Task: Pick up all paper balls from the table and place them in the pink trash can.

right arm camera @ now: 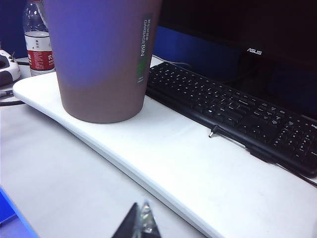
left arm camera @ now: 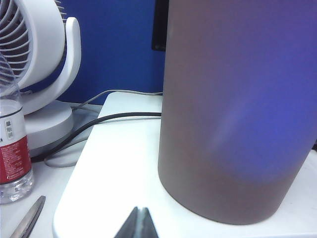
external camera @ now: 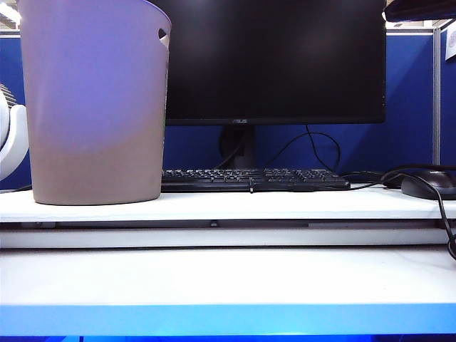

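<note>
The pink trash can [external camera: 92,107] stands upright at the left end of a raised white shelf [external camera: 285,205] on the table [external camera: 228,278]. No paper balls show in any view. My left gripper [left arm camera: 139,212] is shut and empty, held level in the air short of the shelf, back from the trash can [left arm camera: 237,109]. My right gripper [right arm camera: 140,207] is also shut and empty, above the lower table surface near the shelf's front edge, with the trash can [right arm camera: 104,54] farther off. Neither gripper shows in the exterior view.
A black monitor [external camera: 278,57] and black keyboard [external camera: 253,178] stand on the shelf beside the bin, with a mouse [external camera: 431,187] and cables at the right. Left of the shelf are a white fan [left arm camera: 34,44], a water bottle [left arm camera: 12,148], scissors [left arm camera: 27,218] and a dark cable [left arm camera: 99,121].
</note>
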Tool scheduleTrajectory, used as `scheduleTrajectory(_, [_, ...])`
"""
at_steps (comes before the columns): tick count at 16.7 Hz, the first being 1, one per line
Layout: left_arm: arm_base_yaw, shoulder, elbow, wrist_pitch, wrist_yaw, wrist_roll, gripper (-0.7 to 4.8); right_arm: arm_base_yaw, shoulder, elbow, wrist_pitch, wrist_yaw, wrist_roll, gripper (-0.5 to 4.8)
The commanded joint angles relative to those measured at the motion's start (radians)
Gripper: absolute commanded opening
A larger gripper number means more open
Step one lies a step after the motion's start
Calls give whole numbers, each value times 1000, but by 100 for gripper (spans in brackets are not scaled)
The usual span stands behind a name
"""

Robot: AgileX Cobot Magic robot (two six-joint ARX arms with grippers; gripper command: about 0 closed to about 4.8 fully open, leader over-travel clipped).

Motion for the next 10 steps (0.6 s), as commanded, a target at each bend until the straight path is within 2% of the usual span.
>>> scheduleTrajectory(1, [2,-2,0,12,-3,-3,-4,-4,-10,5,-3,10,12,-6])
scheduleTrajectory(2, [2,-2,0,12,-3,-3,-5,-27,-30,4,-23,15,18,-6])
scheduleTrajectory(3, [2,-2,0,12,-3,-3,-5,-77,-51,-2,-35,74,26,-6])
scheduleTrajectory(5, [2,-2,0,11,-3,-3,-4,-257,-66,-59,46,336,154,-6])
scheduleTrajectory(6, [2,-2,0,11,-3,-3,-4,-338,-66,-86,82,326,165,-6])
scheduleTrajectory(8, [2,-2,0,11,-2,-3,-4,-541,-99,-174,171,140,178,-6])
scheduleTrajectory(10, [2,-2,0,11,-3,-3,-4,-644,-156,-240,186,31,197,-6])
